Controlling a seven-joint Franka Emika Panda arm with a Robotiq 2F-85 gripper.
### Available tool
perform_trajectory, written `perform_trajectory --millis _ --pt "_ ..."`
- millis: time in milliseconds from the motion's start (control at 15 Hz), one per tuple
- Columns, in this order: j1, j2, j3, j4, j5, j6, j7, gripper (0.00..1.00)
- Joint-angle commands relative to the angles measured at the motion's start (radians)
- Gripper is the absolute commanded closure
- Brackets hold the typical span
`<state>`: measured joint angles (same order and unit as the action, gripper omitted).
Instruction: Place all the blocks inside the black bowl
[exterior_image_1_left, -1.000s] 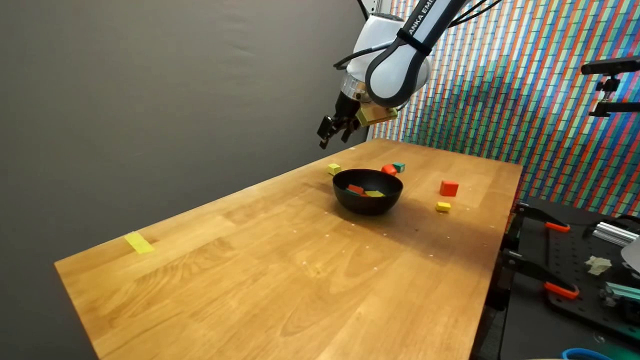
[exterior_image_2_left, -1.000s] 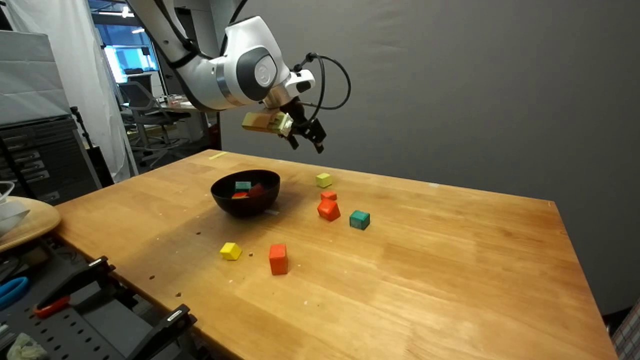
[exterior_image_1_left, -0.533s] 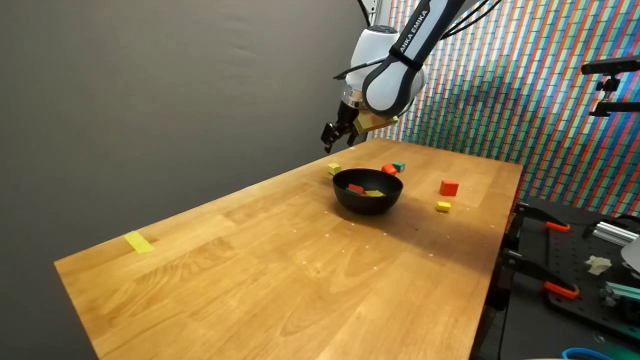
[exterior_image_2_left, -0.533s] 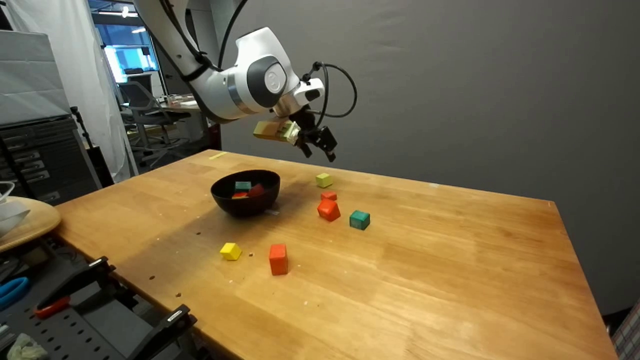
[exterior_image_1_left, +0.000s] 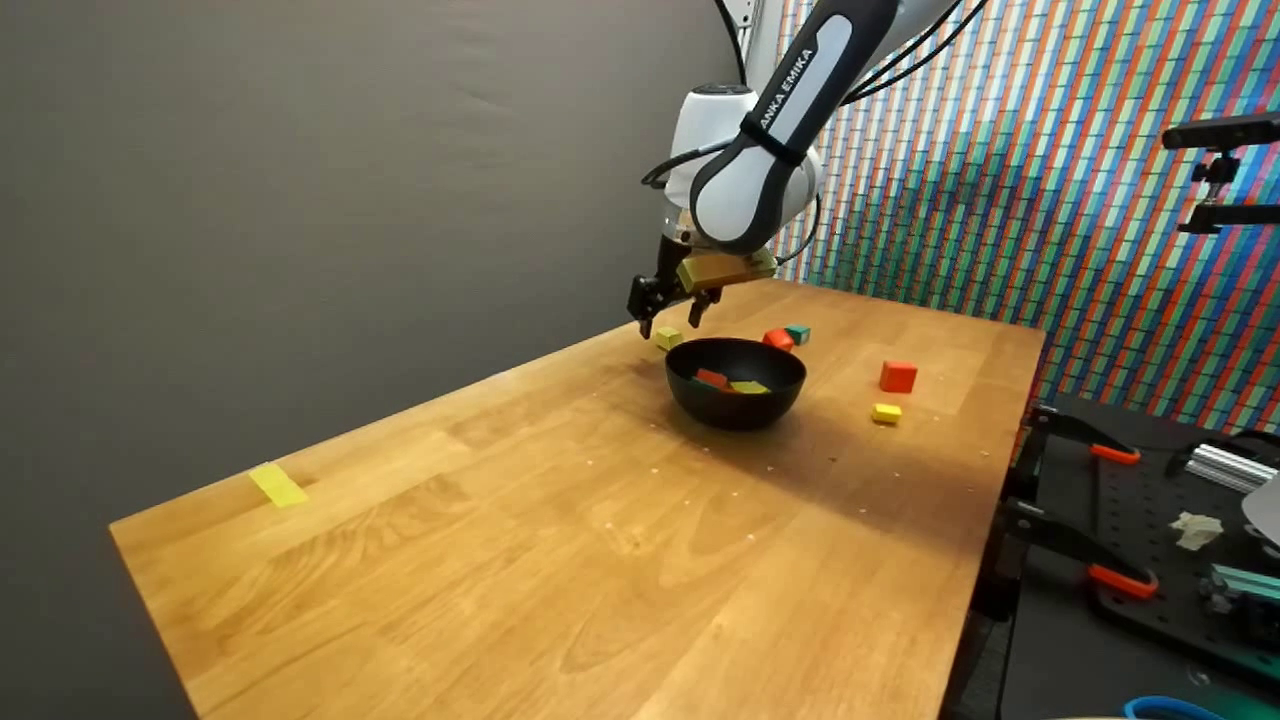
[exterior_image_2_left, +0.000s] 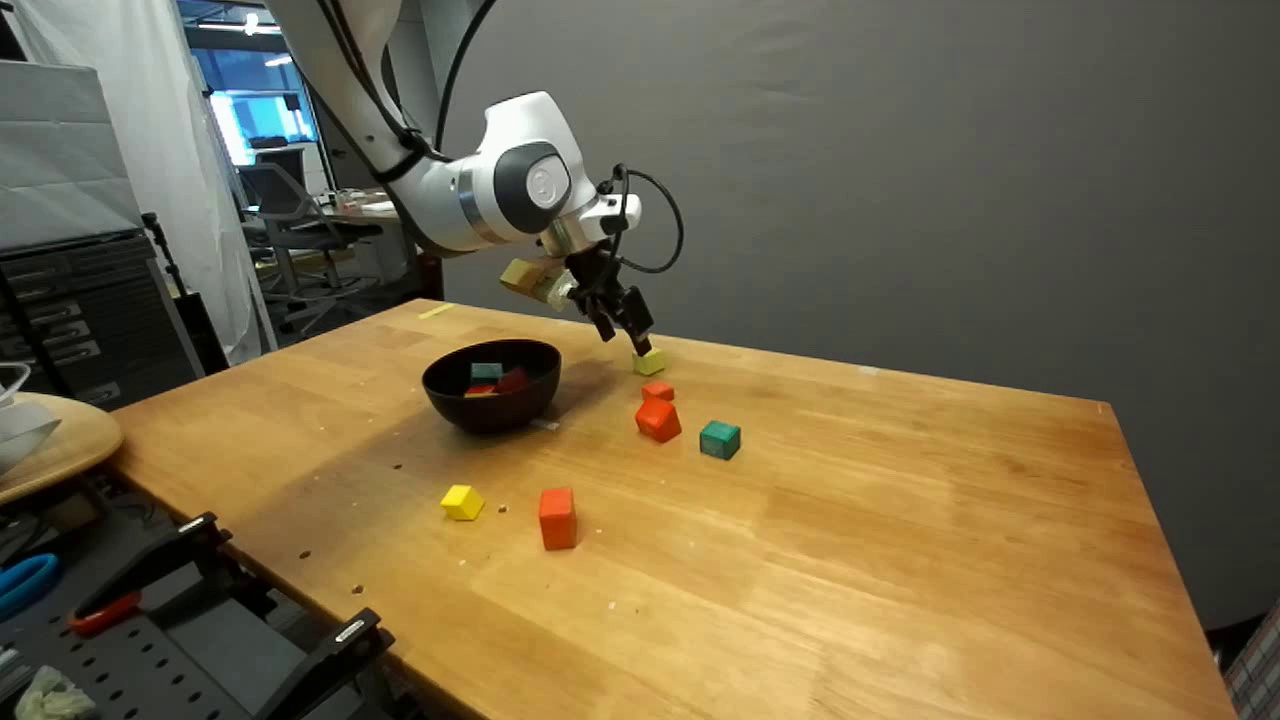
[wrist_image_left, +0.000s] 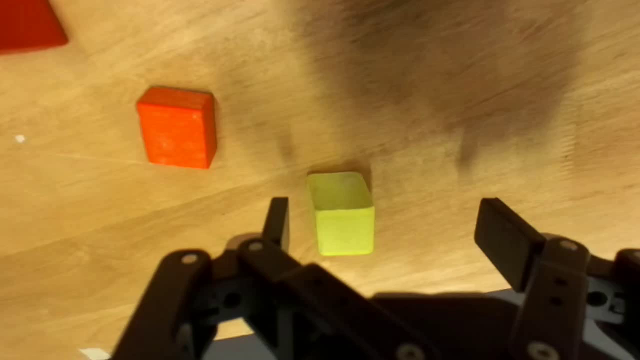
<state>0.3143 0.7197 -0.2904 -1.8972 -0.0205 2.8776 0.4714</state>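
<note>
The black bowl (exterior_image_1_left: 735, 410) stands upright on the table with several red, green and yellow blocks in it, such as a green block (exterior_image_2_left: 486, 372). My gripper (wrist_image_left: 390, 230) is open above a yellow-green block (wrist_image_left: 345, 220), which lies between the fingers' lines in the wrist view, nearer the left finger and untouched. In an exterior view the gripper (exterior_image_2_left: 625, 342) hangs low beside that block, near the wall. Also loose on the table are an orange block (wrist_image_left: 175, 130), a red block (exterior_image_2_left: 658, 420), a green block (exterior_image_2_left: 720, 440), a yellow block (exterior_image_2_left: 461, 503) and a taller red block (exterior_image_2_left: 557, 520).
The table's wall-side edge runs close behind the yellow-green block. Black clamps (exterior_image_2_left: 325, 665) grip the opposite side of the table. A strip of yellow tape (exterior_image_1_left: 278, 484) sticks to a far corner. A round wooden board (exterior_image_2_left: 60, 440) stands past the table's side.
The arm has come down, bringing the open gripper from well above the table to just over the yellow-green block. Bowl and blocks have stayed where they were.
</note>
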Motion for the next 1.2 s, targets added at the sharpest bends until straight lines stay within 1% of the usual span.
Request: perform_trajectory --millis 0,67,133,200,267,400,467,533,600,667,733,800,1000,1133 --pt "0.005 0.032 -0.025 0.047 0.007 -0.028 0.046 0.30" --pt "0.010 0.045 -0.039 0.057 0.002 -0.021 0.056 0.36" --pt "0.009 0.055 -0.043 0.065 0.001 -0.018 0.058 0.47" --pt "0.001 0.062 -0.040 0.075 0.004 -0.025 0.055 0.55" --pt "-0.008 0.074 -0.034 0.091 0.009 -0.031 0.050 0.63" --pt "-0.035 0.091 -0.008 0.121 0.023 -0.050 0.036 0.77" --pt "-0.045 0.097 0.002 0.134 0.028 -0.063 0.036 0.85" --pt "-0.040 0.089 -0.005 0.137 0.025 -0.077 0.044 0.88" --pt "-0.025 0.070 -0.020 0.125 0.014 -0.093 0.054 0.84" --pt "-0.011 0.032 -0.032 0.094 -0.001 -0.097 0.053 0.84" --pt "0.008 -0.026 -0.048 0.043 -0.021 -0.103 0.045 0.84" --pt "0.027 -0.117 -0.059 -0.041 -0.042 -0.117 0.028 0.84" --pt "0.082 -0.235 -0.099 -0.161 -0.114 -0.080 0.050 0.84" --pt "0.112 -0.336 -0.108 -0.257 -0.169 -0.062 0.076 0.84"
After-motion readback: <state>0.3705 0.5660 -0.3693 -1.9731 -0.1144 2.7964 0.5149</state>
